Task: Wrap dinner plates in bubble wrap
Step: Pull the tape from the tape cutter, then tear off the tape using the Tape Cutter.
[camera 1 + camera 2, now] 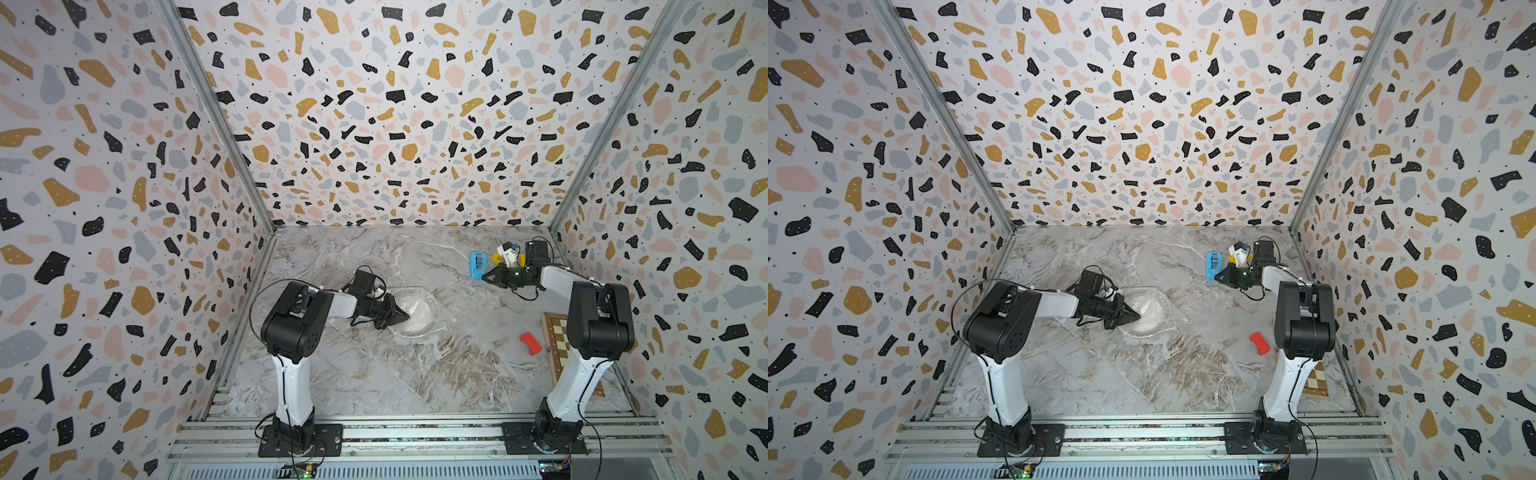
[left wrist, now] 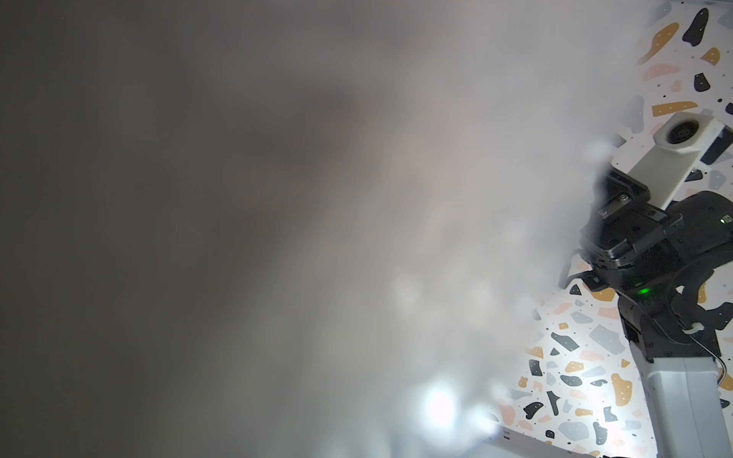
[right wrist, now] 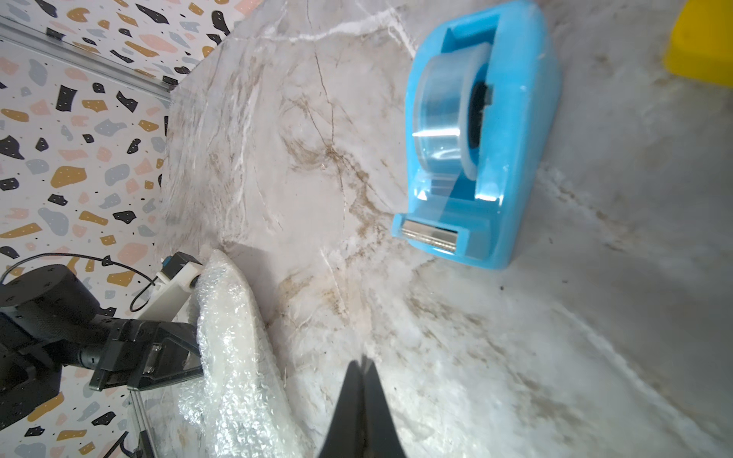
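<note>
The dinner plate (image 1: pixel 417 311) (image 1: pixel 1150 309) shows as a pale disc under the clear, dimpled bubble wrap (image 1: pixel 419 330) near the table's middle. My left gripper (image 1: pixel 405 318) (image 1: pixel 1136 316) reaches in from the left, its fingers brought to a point at the wrapped plate's left edge. In the right wrist view its tips (image 3: pixel 196 357) are sunk in the bubble wrap (image 3: pixel 234 357). Blurred wrap fills most of the left wrist view and hides the jaws there. My right gripper (image 3: pixel 363 363) (image 1: pixel 485 277) is shut and empty, hovering over marble near the back right.
A blue tape dispenser (image 3: pixel 476 138) (image 1: pixel 478 264) stands just beyond my right gripper, with a yellow item (image 1: pixel 507 255) to the right of it. A red block (image 1: pixel 530 343) lies beside the checkered board (image 1: pixel 559 336) at the right wall. Patterned walls close in three sides.
</note>
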Controlling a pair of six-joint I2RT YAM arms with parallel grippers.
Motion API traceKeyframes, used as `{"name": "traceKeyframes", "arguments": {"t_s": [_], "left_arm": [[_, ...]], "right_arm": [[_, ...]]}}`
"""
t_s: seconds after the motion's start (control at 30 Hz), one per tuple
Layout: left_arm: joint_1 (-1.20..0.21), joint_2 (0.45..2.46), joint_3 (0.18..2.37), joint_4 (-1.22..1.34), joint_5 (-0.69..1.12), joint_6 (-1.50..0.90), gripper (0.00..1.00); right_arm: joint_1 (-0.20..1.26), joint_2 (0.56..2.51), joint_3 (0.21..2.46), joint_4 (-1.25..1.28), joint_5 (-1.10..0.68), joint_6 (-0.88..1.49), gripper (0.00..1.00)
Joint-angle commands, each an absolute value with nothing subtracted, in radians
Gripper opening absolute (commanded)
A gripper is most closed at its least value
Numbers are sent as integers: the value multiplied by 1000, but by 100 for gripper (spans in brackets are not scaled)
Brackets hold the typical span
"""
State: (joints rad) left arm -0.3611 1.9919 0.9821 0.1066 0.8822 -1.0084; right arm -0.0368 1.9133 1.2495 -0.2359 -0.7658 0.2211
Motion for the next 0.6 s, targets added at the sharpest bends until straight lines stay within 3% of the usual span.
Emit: {"name": "traceKeyframes", "arguments": {"t_s": [0.0,0.57], "left_arm": [[-354,2054,939,10,728,-1006,11],[-353,2051,938,15,730,-1009,11]], "right_arm": [[-18,1859,1250,-335,-797,208,0],[39,1978,1242,-390,-551,245,0]]}}
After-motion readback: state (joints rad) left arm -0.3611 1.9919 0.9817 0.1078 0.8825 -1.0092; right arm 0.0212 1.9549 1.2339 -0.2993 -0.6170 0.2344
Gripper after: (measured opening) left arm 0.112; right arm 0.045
